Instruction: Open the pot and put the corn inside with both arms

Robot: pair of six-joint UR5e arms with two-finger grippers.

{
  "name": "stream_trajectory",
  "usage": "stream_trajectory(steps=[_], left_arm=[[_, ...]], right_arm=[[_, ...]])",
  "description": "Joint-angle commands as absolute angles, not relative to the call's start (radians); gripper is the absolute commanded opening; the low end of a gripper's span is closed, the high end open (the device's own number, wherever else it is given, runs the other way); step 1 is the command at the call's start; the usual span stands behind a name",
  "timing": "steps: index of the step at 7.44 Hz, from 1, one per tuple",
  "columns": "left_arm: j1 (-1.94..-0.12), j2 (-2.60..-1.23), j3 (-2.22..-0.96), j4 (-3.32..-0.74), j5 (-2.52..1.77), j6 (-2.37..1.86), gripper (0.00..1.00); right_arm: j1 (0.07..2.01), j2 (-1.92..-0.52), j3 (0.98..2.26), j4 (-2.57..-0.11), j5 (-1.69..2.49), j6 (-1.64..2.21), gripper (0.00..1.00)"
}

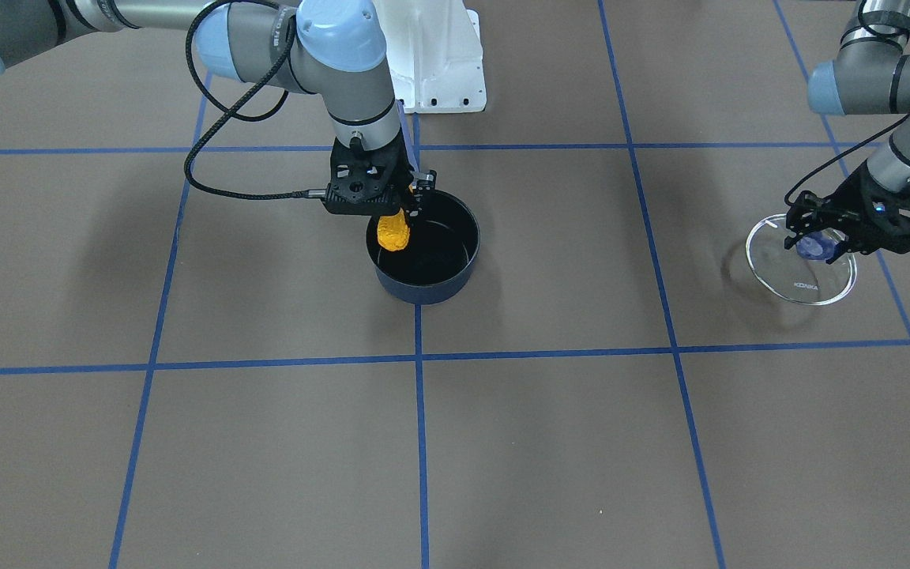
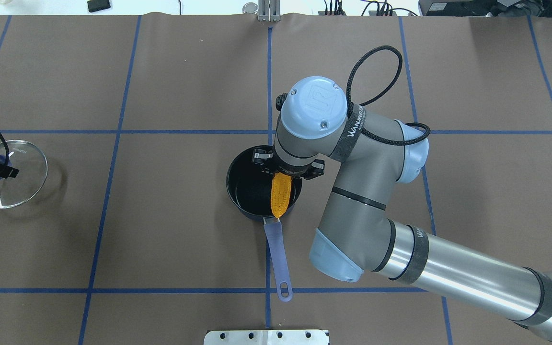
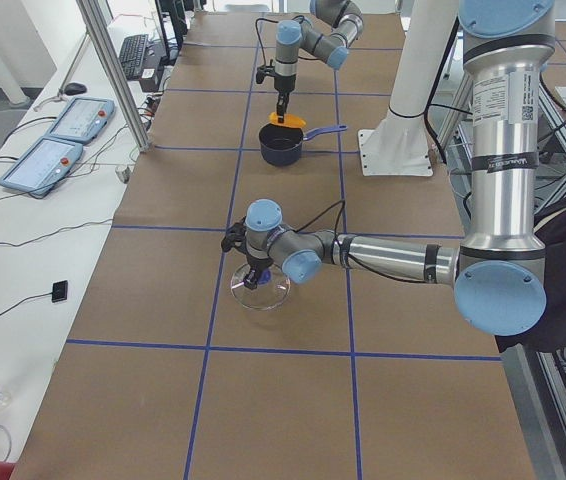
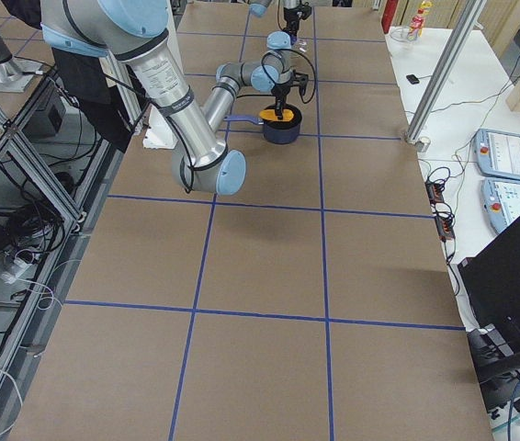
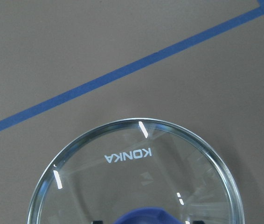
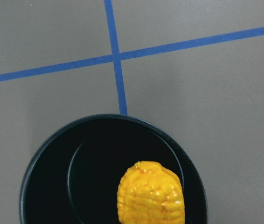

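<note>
The dark navy pot stands open at the table's middle, its periwinkle handle pointing toward the robot. My right gripper is shut on the orange-yellow corn and holds it just above the pot's rim, on the handle side. The wrist view shows the corn over the black interior. My left gripper sits over the glass lid far to the side, its fingers closed around the blue knob. The lid is at or just above the table; I cannot tell which.
The white base block stands behind the pot at the robot's edge. Blue tape lines cross the brown table. Beside the table, the exterior left view shows control tablets on a white bench.
</note>
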State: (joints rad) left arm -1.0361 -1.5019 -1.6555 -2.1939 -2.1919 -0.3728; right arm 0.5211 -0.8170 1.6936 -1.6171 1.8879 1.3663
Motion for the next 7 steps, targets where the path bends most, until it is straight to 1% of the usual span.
stream_trajectory(steps=[1, 4, 5, 6, 7], left_arm=[[-1.032, -1.503, -1.655, -2.194, -2.192, -0.379, 0.53], [-1.032, -1.503, -1.655, -2.194, -2.192, -0.379, 0.53], [-1.032, -1.503, -1.655, -2.194, -2.192, -0.379, 0.54], [-1.032, -1.503, -1.655, -2.194, -2.192, -0.379, 0.54], [-1.029, -1.503, -1.657, -2.194, -2.192, -0.380, 0.55]], right_arm=[[0.506, -0.813, 1.668, -1.615, 1.870, 1.362, 0.37], [0.503, -0.770, 1.629, -1.615, 1.859, 1.362, 0.37], [0.503, -0.766, 1.629, -1.615, 1.859, 1.362, 0.43], [0.505, -0.765, 1.629, -1.615, 1.850, 1.362, 0.55], [0.505, -0.761, 1.629, -1.614, 1.817, 1.361, 0.77]])
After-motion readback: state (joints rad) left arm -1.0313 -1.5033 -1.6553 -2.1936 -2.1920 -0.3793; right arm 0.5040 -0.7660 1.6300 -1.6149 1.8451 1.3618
